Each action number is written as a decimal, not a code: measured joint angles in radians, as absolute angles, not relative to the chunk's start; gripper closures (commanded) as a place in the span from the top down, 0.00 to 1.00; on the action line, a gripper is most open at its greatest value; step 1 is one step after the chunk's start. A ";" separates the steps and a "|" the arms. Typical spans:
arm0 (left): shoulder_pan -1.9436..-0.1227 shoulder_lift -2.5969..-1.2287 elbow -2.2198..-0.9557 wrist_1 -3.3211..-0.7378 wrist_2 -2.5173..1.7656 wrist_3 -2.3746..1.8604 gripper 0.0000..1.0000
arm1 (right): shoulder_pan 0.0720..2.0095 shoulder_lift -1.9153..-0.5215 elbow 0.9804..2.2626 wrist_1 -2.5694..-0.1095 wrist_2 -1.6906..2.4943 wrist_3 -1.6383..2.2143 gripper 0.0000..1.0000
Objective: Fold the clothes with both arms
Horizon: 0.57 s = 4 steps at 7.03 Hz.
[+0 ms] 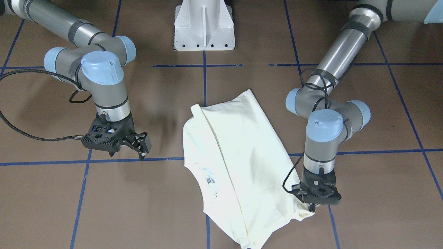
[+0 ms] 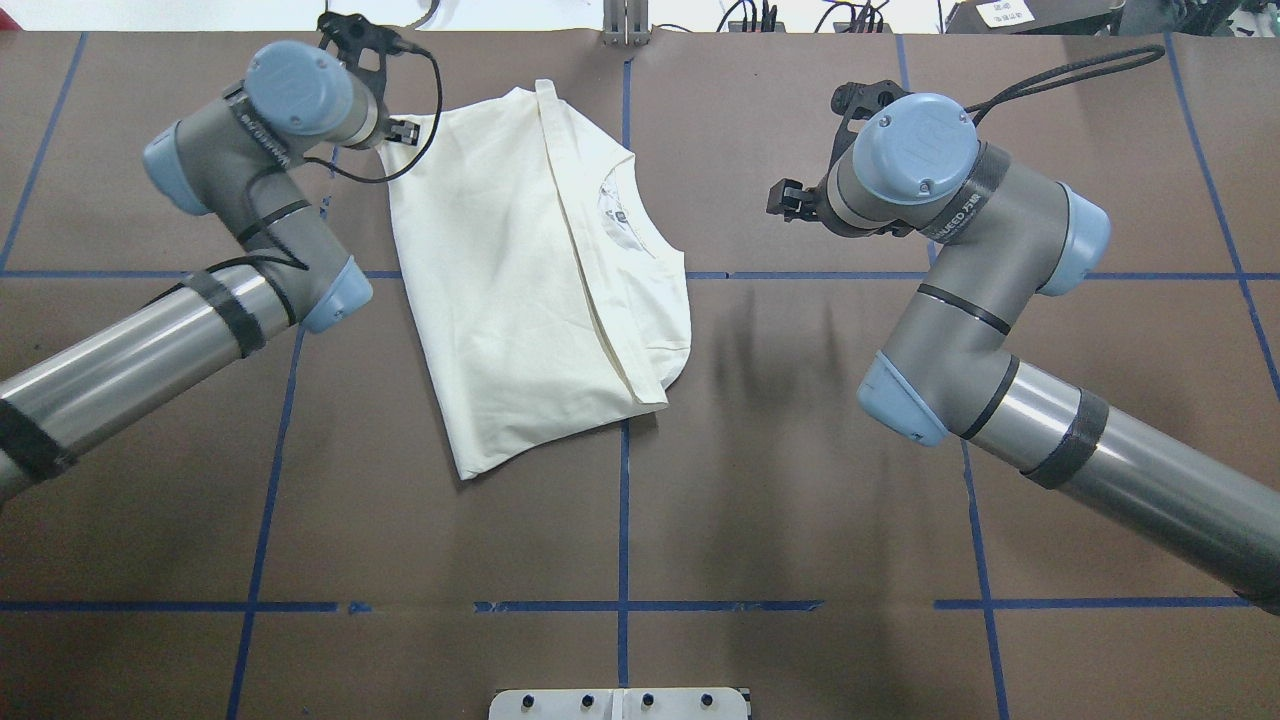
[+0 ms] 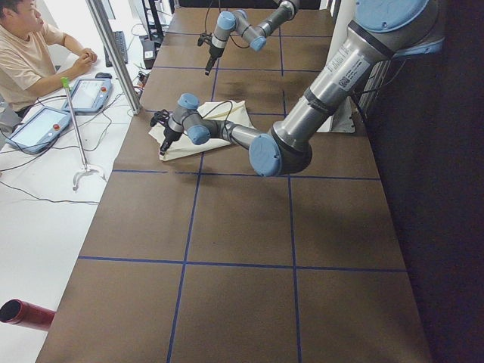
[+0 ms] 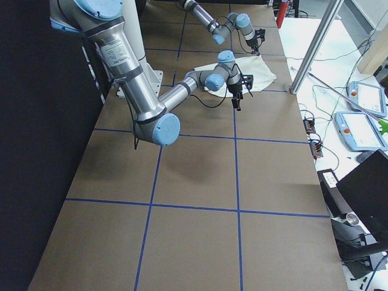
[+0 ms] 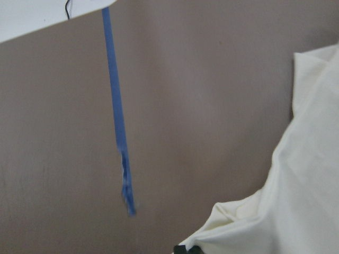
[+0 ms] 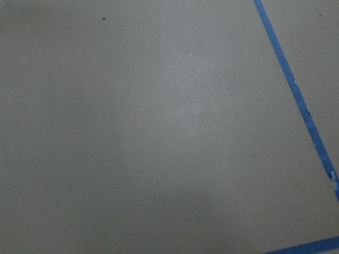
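The cream-white shirt (image 1: 235, 155) lies folded on the brown table, its collar label showing, and its plain cloth is also in the overhead view (image 2: 520, 270). My left gripper (image 1: 312, 208) is shut on one corner of the shirt at the far left of the cloth (image 2: 403, 130). The left wrist view shows that bunched corner of the shirt (image 5: 249, 227) just above the table. My right gripper (image 1: 142, 154) hangs over bare table well to the side of the shirt, open and holding nothing (image 2: 783, 197). The right wrist view shows only table and blue tape.
Blue tape lines (image 2: 623, 500) grid the table. The white pedestal base (image 1: 204, 27) stands at the robot's side. Beyond the far table edge, a seated person (image 3: 30, 53) has tablets (image 3: 45, 125) beside a metal post (image 3: 113, 53).
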<state>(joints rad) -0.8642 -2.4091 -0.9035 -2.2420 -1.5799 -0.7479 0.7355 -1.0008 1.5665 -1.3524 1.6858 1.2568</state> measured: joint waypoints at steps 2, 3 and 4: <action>-0.891 -2.437 -0.827 -2.321 -1.563 -0.732 1.00 | 0.730 -0.995 1.576 -1.353 1.686 1.266 1.00; -0.899 -2.403 -0.837 -2.377 -1.571 -0.701 1.00 | 0.725 -0.986 1.573 -1.353 1.685 1.285 0.94; -0.908 -2.368 -0.871 -2.408 -1.609 -0.679 1.00 | 0.716 -0.966 1.565 -1.354 1.684 1.337 0.92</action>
<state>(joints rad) -0.9079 -2.3679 -0.8708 -2.4084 -1.6086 -0.6786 0.7164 -0.9662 1.5649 -1.3544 1.6844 1.3366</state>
